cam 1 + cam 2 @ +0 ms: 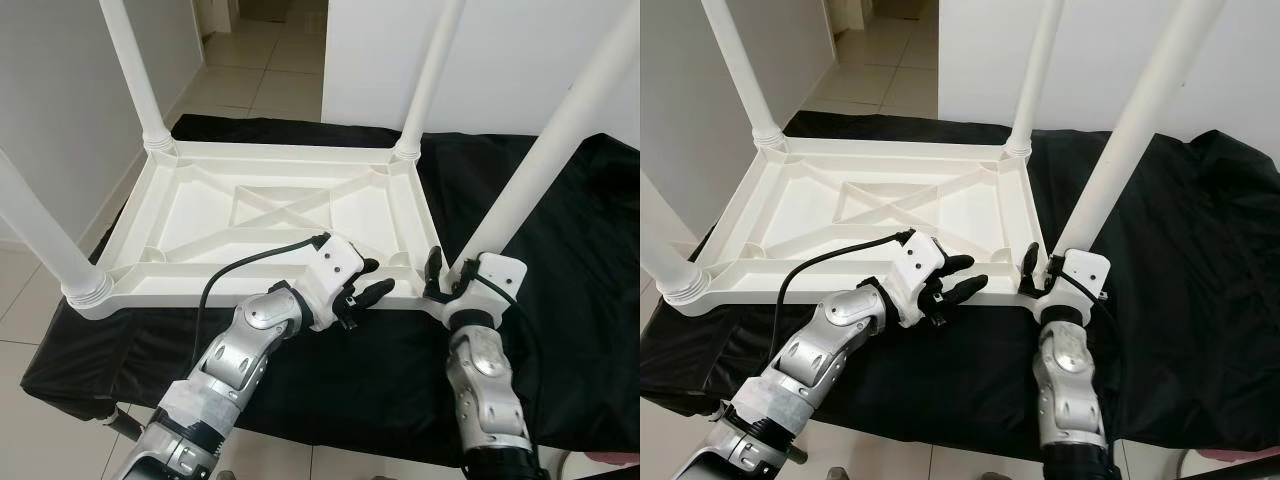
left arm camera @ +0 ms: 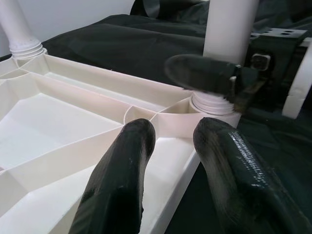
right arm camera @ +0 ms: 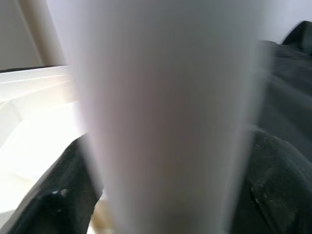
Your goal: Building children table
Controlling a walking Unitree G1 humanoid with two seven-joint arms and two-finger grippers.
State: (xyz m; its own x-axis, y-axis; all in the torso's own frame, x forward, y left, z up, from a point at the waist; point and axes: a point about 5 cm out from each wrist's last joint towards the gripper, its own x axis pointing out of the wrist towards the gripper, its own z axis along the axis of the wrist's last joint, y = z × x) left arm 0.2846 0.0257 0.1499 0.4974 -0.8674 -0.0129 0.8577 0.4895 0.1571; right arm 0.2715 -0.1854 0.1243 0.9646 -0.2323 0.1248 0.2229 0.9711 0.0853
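A white plastic children's table [image 1: 200,215] lies upside down on a black cloth, all of its legs pointing up. My right gripper [image 1: 455,275] is open around the base of the near-right leg [image 1: 540,170]. In the right wrist view that leg [image 3: 165,112] stands between the two black fingers [image 3: 68,195]. My left gripper [image 1: 375,278] is open, hovering over the table's front rim just left of that leg. Nothing lies between its fingers [image 2: 122,180]. In the left wrist view the leg's socket [image 2: 212,102] shows ahead.
The black cloth [image 1: 560,330] covers the low surface under the table. Other legs rise at the near left [image 1: 40,235], far left [image 1: 135,70] and far right [image 1: 430,70]. A white wall [image 1: 520,50] stands behind, with tiled floor [image 1: 260,70] to the left.
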